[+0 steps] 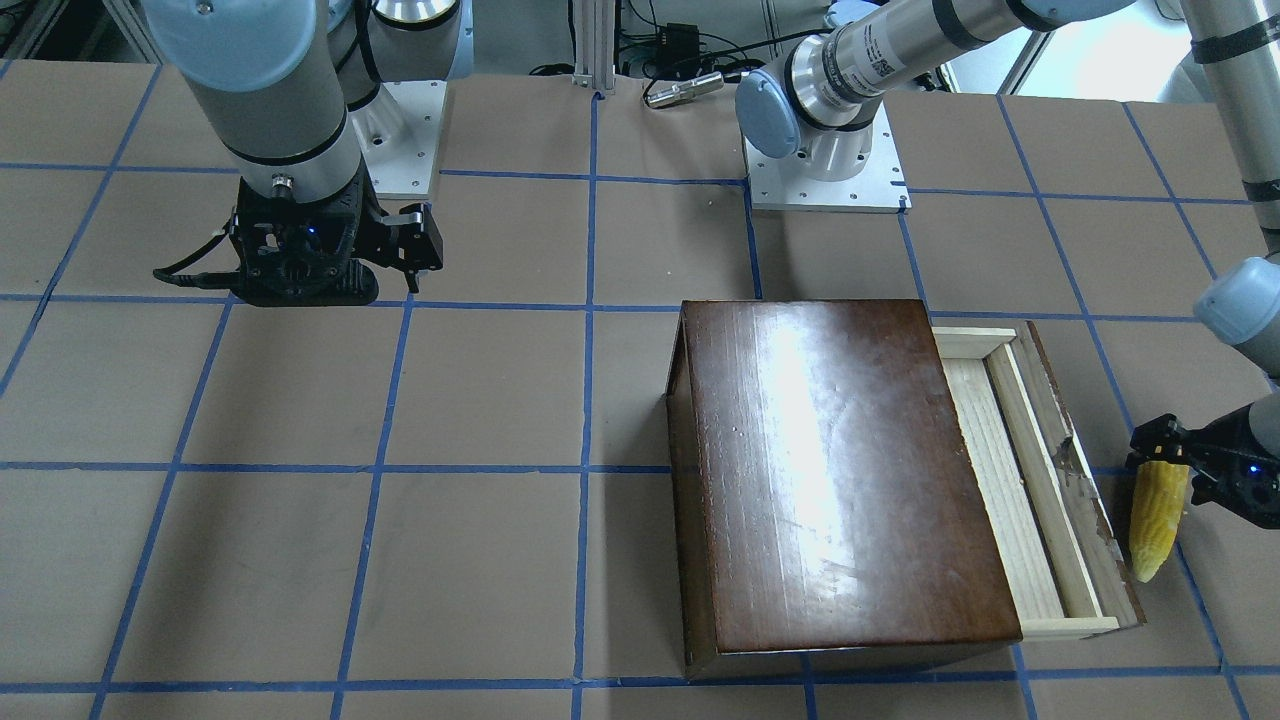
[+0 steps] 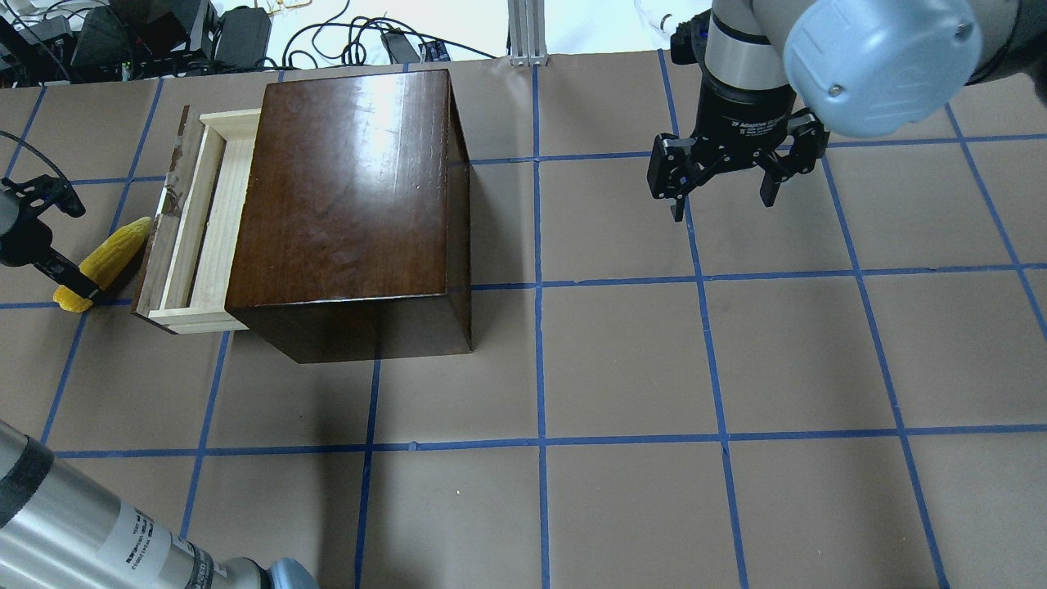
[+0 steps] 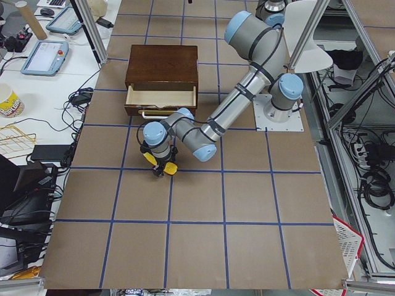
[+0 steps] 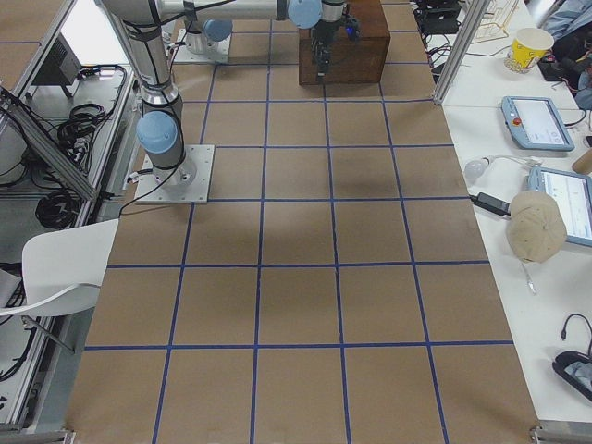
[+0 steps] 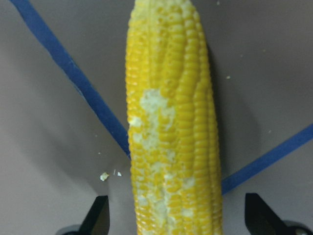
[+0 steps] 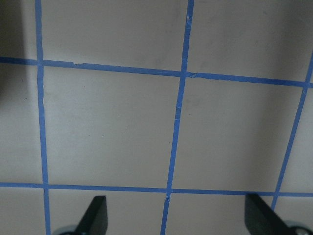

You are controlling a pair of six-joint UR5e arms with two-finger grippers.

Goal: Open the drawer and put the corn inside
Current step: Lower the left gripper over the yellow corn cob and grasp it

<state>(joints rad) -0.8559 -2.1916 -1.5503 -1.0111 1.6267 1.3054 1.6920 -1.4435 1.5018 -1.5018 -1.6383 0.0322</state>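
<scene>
Left hand (image 5: 176,214) is wide open, one fingertip on each side of the corn (image 5: 171,122), with a gap on both sides, so no grip yet. The corn lies flat on the tabletop (image 1: 480,400), long axis straight out ahead of the hand and crosswise to the closing direction. Just past the corn, on the side toward the other arm, is the drawer (image 1: 1010,470), pulled out of the cabinet (image 1: 840,470), its front at a slant to the cob. I expect close, lift, short sideways carry, no re-orienting. Right hand (image 2: 722,196) is open, empty and well apart, so it's left's job.
</scene>
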